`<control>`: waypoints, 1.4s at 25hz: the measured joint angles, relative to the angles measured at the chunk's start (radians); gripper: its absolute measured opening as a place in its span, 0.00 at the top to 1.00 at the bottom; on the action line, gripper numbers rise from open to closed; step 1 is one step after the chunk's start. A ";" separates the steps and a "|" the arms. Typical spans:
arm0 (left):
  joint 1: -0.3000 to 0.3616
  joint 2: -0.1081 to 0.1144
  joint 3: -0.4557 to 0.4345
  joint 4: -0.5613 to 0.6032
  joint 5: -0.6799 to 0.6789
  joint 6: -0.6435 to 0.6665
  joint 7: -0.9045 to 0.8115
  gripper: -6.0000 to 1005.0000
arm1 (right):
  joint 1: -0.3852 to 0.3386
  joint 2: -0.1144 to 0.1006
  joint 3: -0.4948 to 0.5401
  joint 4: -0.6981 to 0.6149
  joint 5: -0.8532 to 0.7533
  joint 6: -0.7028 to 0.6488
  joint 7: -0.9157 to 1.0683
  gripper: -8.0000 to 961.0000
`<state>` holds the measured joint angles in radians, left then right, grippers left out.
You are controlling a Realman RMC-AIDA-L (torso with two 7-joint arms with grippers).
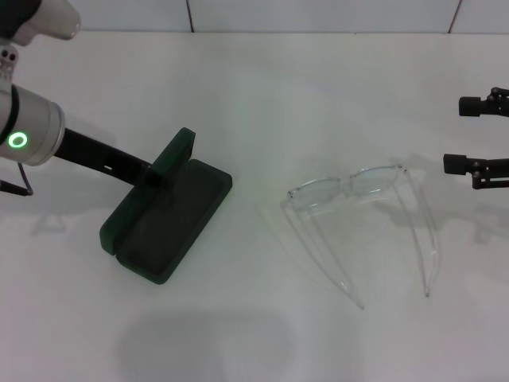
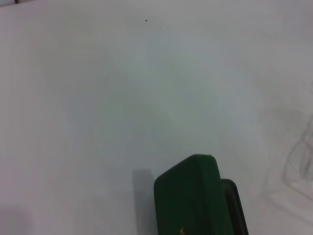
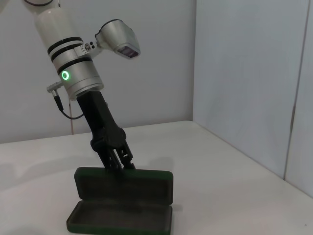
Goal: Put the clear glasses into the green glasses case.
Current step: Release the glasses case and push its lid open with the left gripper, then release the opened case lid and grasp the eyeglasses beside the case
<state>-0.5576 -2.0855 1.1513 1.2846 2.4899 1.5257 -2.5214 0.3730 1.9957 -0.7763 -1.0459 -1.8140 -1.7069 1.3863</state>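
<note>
The left gripper [image 1: 151,177] is closing on the raised lid of the open case [image 1: 163,224]. The glasses [image 1: 362,219] lie unfolded on the surface [image 1: 262,103] between the case and the open right gripper [image 1: 469,135].

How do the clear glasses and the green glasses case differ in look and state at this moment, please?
The clear glasses are transparent and faint against the white table; the green glasses case is dark and opaque. The glasses lie free with arms unfolded, apart from the right gripper; the case stands open, the left gripper at its raised lid. Both rest on the table.
</note>
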 joint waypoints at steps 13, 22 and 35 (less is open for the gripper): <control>0.003 -0.003 0.064 0.010 0.039 -0.005 -0.008 0.65 | 0.006 0.014 0.006 -0.018 0.042 0.053 -0.037 0.14; 0.055 -0.005 0.185 0.130 0.055 -0.004 -0.010 0.76 | 0.040 0.007 -0.006 -0.101 0.063 0.095 -0.014 0.15; 0.119 -0.005 0.216 0.288 0.058 -0.030 -0.036 0.79 | 0.372 -0.095 -0.173 -0.245 -0.418 -0.174 0.332 0.69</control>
<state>-0.4387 -2.0908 1.3670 1.5724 2.5480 1.4955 -2.5578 0.7450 1.9006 -0.9493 -1.2904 -2.2319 -1.8806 1.7187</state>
